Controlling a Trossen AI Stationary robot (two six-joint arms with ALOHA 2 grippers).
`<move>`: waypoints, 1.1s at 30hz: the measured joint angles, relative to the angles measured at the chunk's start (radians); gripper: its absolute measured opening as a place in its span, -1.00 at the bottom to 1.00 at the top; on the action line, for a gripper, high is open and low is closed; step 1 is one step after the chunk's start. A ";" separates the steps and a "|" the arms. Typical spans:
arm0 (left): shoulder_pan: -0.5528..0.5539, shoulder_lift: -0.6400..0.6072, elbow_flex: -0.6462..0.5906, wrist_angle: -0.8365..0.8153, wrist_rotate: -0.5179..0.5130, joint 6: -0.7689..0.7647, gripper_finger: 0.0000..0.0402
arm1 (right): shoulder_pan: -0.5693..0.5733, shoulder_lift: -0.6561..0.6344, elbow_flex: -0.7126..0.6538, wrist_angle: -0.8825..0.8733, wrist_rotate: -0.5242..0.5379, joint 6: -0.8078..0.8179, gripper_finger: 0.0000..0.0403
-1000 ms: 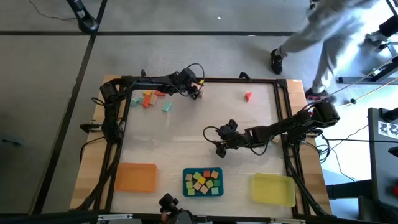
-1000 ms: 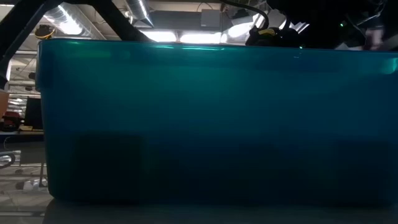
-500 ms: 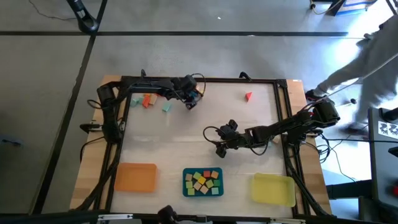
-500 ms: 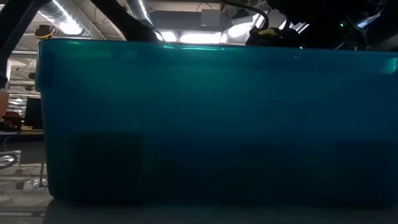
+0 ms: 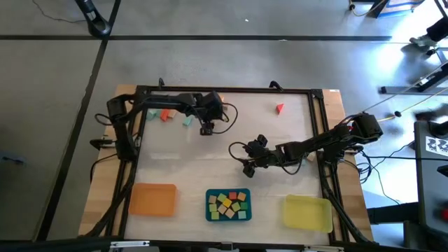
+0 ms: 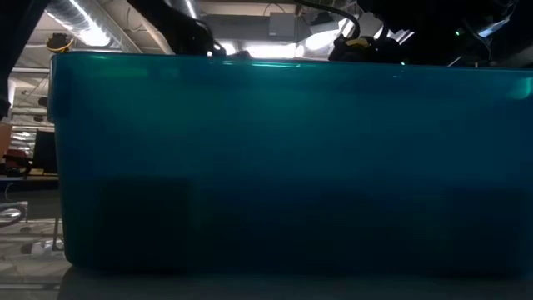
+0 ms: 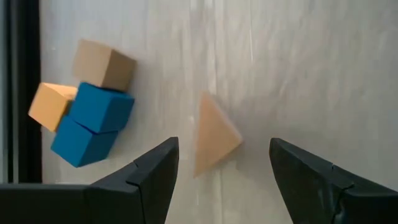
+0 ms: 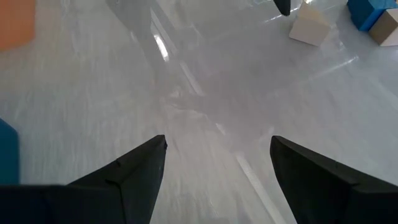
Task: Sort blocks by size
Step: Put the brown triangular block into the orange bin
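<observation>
The pale wooden table [image 5: 210, 150], framed by a dark metal rail, carries both dark arms. The left arm reaches from the table's left edge along the far side, bent at the elbow, its wrist turned down toward the tabletop. The left gripper [image 5: 206, 129] hangs over the far-left part of the table with its jaws spread wide and nothing between them; in its wrist view a tan wooden triangular block [image 7: 214, 133] lies on the table in line with the gap between the fingers [image 7: 152, 177], untouched.

The right arm stretches from the table's right edge toward the middle, held low and nearly level. The right gripper [image 5: 246, 158] sits near the table's centre, jaws also wide apart and empty, with only bare tabletop between its fingers [image 8: 134, 171].

Along the near edge stand three flat trays: an orange tray [image 5: 152, 199] on the left, a teal tray [image 5: 210, 212] in the middle, and a yellow tray [image 5: 308, 212] on the right. The teal tray's wall fills the low view.

The teal tray holds a heap of small coloured blocks [image 5: 228, 204]. A few more blocks, orange and mint [image 5: 175, 116], lie near the far-left corner, just beside the left gripper. One small red block [image 5: 279, 108] sits alone near the far edge, well apart from both grippers.

No readable writing shows on the table's things.
</observation>
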 joint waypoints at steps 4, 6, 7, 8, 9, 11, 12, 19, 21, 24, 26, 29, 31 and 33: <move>0.023 0.036 0.000 0.028 0.000 0.039 0.18 | 0.000 0.000 0.000 -0.001 0.000 0.000 0.42; 0.032 0.055 0.000 0.048 0.000 0.039 0.18 | 0.000 0.000 0.000 -0.002 0.000 0.000 0.42; 0.036 0.062 0.000 0.055 0.002 0.041 0.18 | 0.000 0.000 0.000 -0.001 0.000 0.000 0.42; 0.038 0.068 0.000 0.057 0.009 0.042 0.18 | 0.000 0.000 0.000 -0.001 0.000 0.000 0.42; 0.042 0.073 0.000 0.055 0.021 0.043 0.18 | 0.000 0.000 0.000 -0.001 0.000 0.000 0.42; 0.042 0.083 0.000 0.056 0.033 0.041 0.18 | 0.000 0.000 0.000 -0.001 0.000 0.000 0.42; 0.042 0.086 0.000 0.054 0.034 0.041 0.18 | 0.000 0.000 0.000 -0.001 0.000 0.000 0.42; 0.039 0.094 0.000 0.072 0.092 0.033 -0.14 | 0.000 0.000 0.000 -0.001 0.001 0.000 0.42; 0.039 0.094 0.000 0.071 0.093 0.026 -0.28 | 0.000 0.000 0.000 -0.001 0.002 0.000 0.42; 0.039 0.094 0.000 0.074 0.099 0.006 -0.45 | 0.000 0.000 0.000 -0.001 0.002 0.000 0.42; 0.039 0.094 0.000 0.074 0.103 -0.008 -0.46 | 0.000 0.000 0.000 -0.001 0.002 0.000 0.42; 0.033 0.094 0.000 0.071 0.102 -0.030 -0.46 | 0.000 0.000 0.000 -0.001 0.002 0.000 0.42; 0.025 0.086 0.000 0.051 0.096 -0.046 -0.46 | 0.000 0.000 0.000 -0.001 0.002 0.000 0.42; 0.009 0.071 0.002 0.023 0.095 -0.069 -0.44 | 0.000 0.000 0.000 -0.001 0.002 0.000 0.42</move>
